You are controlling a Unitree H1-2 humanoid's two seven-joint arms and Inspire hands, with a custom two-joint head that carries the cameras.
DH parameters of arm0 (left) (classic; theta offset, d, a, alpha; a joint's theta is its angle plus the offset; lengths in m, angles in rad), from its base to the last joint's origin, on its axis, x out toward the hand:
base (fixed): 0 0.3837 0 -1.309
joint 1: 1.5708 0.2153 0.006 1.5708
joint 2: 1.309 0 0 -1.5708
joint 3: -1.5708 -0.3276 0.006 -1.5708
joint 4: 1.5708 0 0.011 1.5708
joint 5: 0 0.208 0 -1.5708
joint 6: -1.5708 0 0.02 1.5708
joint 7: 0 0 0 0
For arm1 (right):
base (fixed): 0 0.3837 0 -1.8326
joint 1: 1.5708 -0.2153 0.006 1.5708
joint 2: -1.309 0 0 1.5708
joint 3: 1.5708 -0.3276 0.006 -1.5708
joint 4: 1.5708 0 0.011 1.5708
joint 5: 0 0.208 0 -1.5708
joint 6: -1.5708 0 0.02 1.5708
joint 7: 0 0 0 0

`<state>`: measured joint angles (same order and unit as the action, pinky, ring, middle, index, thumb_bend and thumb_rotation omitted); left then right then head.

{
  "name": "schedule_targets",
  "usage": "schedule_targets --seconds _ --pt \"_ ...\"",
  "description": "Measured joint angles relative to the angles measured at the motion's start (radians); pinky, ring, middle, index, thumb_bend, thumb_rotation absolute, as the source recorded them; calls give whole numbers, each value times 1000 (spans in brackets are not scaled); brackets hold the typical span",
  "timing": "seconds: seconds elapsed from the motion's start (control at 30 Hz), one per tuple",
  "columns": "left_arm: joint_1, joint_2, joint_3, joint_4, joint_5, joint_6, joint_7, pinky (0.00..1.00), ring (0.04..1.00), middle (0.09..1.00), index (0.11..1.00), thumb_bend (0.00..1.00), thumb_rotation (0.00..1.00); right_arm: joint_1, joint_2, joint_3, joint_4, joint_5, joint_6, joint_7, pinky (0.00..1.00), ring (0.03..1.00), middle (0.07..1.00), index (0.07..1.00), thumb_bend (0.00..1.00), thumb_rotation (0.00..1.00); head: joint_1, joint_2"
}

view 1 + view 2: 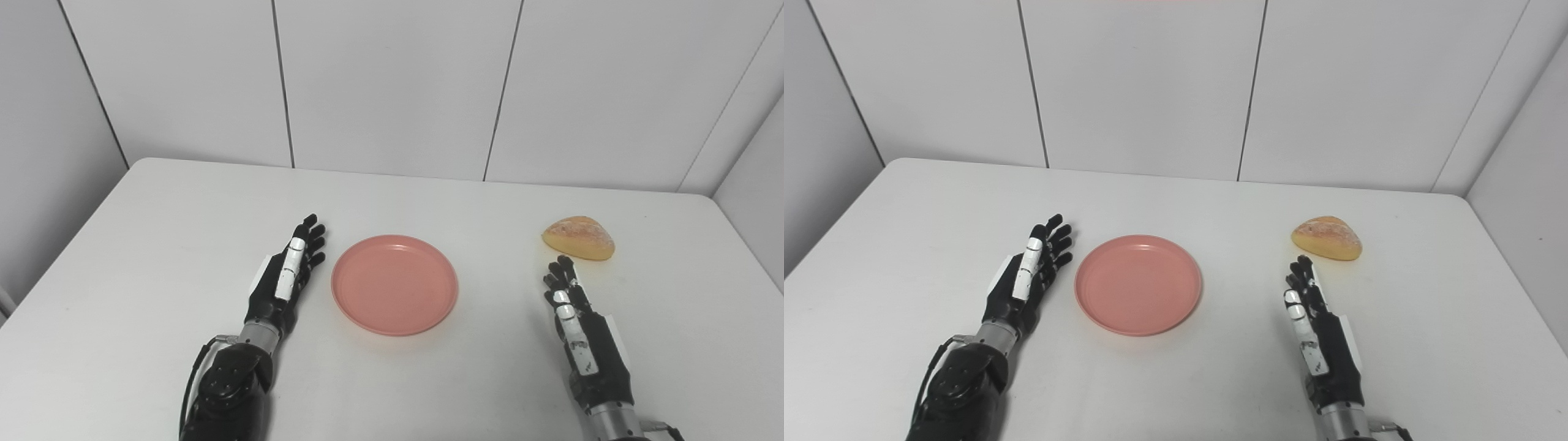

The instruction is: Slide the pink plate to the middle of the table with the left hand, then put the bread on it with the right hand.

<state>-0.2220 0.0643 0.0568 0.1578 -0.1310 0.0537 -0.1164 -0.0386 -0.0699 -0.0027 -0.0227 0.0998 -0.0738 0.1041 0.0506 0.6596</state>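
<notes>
The pink plate [395, 283] lies flat and empty near the middle of the white table [153, 245]. My left hand [288, 272] is open with fingers straight, on edge just left of the plate, a small gap from its rim. The bread [579, 237], a golden-brown roll, lies on the table at the right. My right hand [576, 318] is open with fingers straight, just in front of the bread and apart from it, holding nothing. Both hands also show in the right eye view: the left hand [1029, 272] and the right hand [1314, 318].
White wall panels [392, 86] stand right behind the table's far edge. Walls also close in at the left and at the right corner [747, 184].
</notes>
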Motion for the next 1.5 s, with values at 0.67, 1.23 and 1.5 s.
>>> schedule_targets --seconds 0.67,1.23,1.5 --pt "81 -40 -52 -65 51 -62 21 1000 1000 1000 1000 674 1000 -17 -26 -35 24 6 -2 12 1000 979 978 991 596 853 -49 -23" --pt "88 -42 -74 -73 74 -67 21 1000 1000 1000 1000 684 1000 -106 -164 -66 -104 -149 0 -9 940 943 945 950 618 669 -192 -32" --pt "88 -37 -53 -72 32 -74 9 1000 1000 1000 1000 669 1000 -239 -239 -73 -79 -221 60 2 907 933 932 935 648 486 -245 -46"
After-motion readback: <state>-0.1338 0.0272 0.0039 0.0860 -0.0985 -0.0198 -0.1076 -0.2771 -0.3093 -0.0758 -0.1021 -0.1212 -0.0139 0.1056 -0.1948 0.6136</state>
